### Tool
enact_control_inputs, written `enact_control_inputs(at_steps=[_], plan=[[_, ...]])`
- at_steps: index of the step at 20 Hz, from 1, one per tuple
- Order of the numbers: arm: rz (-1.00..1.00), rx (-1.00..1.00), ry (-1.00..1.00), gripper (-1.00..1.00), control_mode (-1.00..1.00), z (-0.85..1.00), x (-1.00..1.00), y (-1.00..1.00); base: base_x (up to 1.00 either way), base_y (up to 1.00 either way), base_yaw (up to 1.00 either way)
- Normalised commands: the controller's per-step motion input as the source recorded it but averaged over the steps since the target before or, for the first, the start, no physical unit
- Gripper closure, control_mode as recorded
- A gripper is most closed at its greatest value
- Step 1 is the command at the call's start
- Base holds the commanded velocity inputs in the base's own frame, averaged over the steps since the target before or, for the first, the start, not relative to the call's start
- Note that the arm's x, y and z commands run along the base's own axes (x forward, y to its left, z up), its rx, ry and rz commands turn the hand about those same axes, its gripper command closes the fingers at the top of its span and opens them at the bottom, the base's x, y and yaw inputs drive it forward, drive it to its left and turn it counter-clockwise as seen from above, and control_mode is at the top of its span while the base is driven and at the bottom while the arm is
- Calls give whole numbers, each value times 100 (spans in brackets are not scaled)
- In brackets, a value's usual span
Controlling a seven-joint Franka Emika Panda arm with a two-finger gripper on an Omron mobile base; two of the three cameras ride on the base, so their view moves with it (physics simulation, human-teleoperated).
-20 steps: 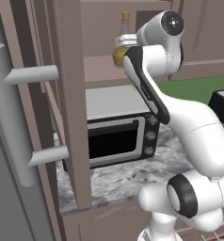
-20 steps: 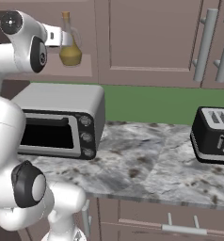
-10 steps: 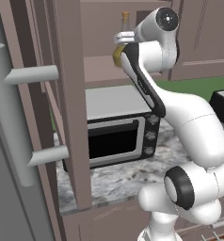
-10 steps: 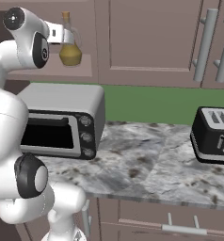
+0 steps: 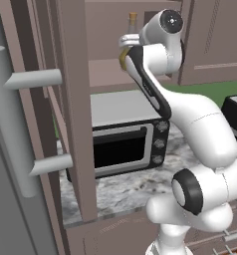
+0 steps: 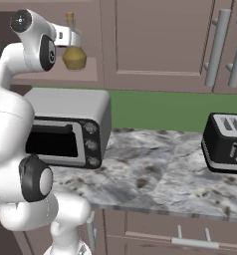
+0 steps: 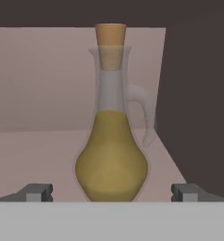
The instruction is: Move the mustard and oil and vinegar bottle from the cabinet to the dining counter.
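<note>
Arm reached nearer bottle (image 7: pixel 111 160) | hand (image 7: pixel 111 192) open | bottle base visible

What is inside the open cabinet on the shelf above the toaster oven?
The oil and vinegar bottle stands upright on the cabinet shelf, tan stopper in, holding olive-gold liquid. The open pincer faces it. The shelf's left part is bare.

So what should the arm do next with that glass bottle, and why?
Probably ease forward a little, then close. In the hand view the pincer is open, its tips on either side of the oil and vinegar bottle, which stands upright on the cabinet shelf and centred between them; the tips seem not yet alongside its belly.
</note>
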Motion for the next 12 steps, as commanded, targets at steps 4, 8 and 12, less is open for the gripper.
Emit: enact_control_inputs(at_steps=[4,8,12], plan=[[0,0,0,-100,-100,-1,19,-2,0,0,0],[0,0,1,-100,-100,0,16,0,0,0,0],[0,0,3,-100,-100,0,11,0,0,0,0]])
